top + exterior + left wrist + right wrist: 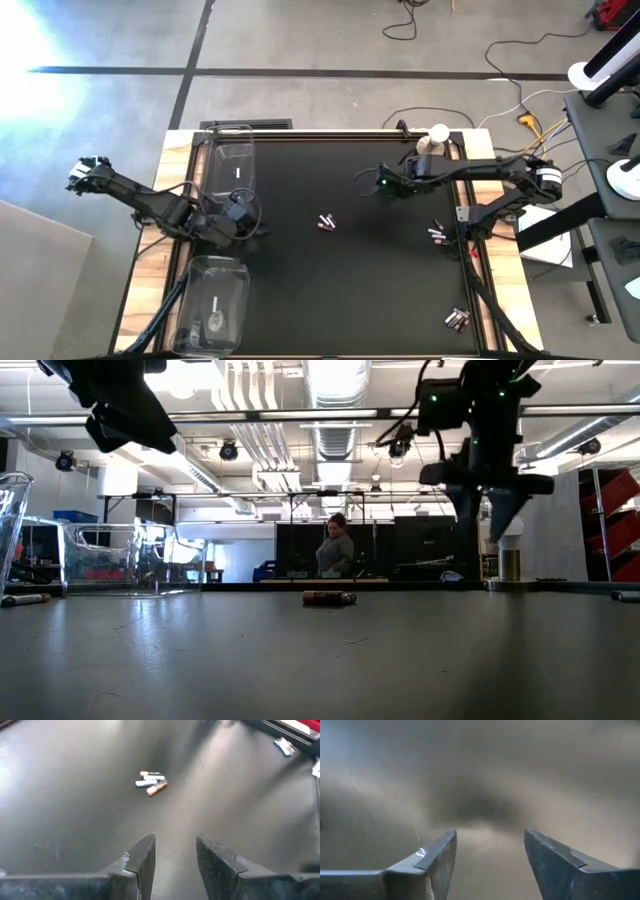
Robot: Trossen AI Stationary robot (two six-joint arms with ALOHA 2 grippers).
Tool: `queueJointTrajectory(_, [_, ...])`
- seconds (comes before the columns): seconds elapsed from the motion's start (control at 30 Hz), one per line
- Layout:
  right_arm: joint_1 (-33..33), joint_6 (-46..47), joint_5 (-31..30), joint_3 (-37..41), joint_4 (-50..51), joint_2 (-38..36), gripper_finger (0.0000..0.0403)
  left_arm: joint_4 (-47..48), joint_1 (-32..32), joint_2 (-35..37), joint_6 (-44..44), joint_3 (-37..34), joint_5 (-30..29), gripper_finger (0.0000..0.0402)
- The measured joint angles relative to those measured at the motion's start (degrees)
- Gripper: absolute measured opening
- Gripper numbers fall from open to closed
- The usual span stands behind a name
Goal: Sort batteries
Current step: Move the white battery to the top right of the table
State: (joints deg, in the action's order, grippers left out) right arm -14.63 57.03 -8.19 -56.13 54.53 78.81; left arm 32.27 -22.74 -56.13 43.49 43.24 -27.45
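Matte black sheeting covers the desk (330, 290), framed by pale wood strips along its sides. Closest to the front edge sits a clear, rounded plastic bin (212, 305) with a pale cell lying inside; a small cluster of batteries (458, 319) rests near the front right corner. Mid-desk, the left claw (175, 857) hovers above bare mat, its dark wedge-shaped fingers apart and empty, aimed toward a little group of slim cylindrical batteries (151, 781), silvery-white ones with a reddish-brown one touching them. From above, that group (326, 222) lies in open mat between the two arms, with free room all around. More batteries (437, 233) lie by the right edge. Farther back, the right claw (490, 857) hangs above the mat, fingers spread wide with nothing between them. A second clear bin (228, 160) stands at the rear left, empty. Beyond the desk, a person (337, 546) stands in the room.
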Motion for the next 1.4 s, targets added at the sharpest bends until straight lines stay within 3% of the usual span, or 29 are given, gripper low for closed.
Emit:
queueJointTrajectory(0.1, [1.4, -0.4, 2.9, 2.0, -4.2, 0.0, 0.0252, -2.1, 0.0, 0.3, 0.0, -0.6, -0.6, 0.0133])
queueJointTrajectory(0.2, [4.7, -3.1, 4.1, 2.6, -14.8, 0.0, 0.0273, -2.6, 0.0, -0.1, 0.0, -0.7, -0.6, 0.0145])
queueJointTrajectory(0.43, [12.0, -11.9, -1.3, 2.6, -39.0, 7.3, 0.0281, -2.7, 0.0, -1.5, 0.5, -0.7, 0.5, 0.0166])
queueJointTrajectory(0.57, [12.9, -12.5, -1.7, 1.2, -42.0, 15.9, 0.0266, -2.8, -0.3, -1.6, 0.7, -0.7, 2.1, 0.0166])
queueJointTrajectory(0.73, [14.3, -19.7, -3.6, -3.7, -42.8, 24.3, 0.0246, -2.8, -0.9, -1.3, 1.7, -0.7, 2.5, 0.0164])
queueJointTrajectory(0.97, [14.7, -26.3, -5.8, -10.2, -43.0, 27.8, 0.0236, -2.7, -2.3, -2.1, 2.9, -0.7, 2.6, 0.0164])
queueJointTrajectory(1.2, [14.9, -32.4, -8.6, -12.1, -43.3, 30.9, 0.0253, -2.6, -2.4, -2.9, 2.7, -0.7, 2.5, 0.0164])
queueJointTrajectory(1.4, [14.9, -37.0, -4.6, -12.9, -45.1, 32.2, 0.0289, -2.2, -2.5, -2.9, 2.2, -0.7, 2.5, 0.0164])
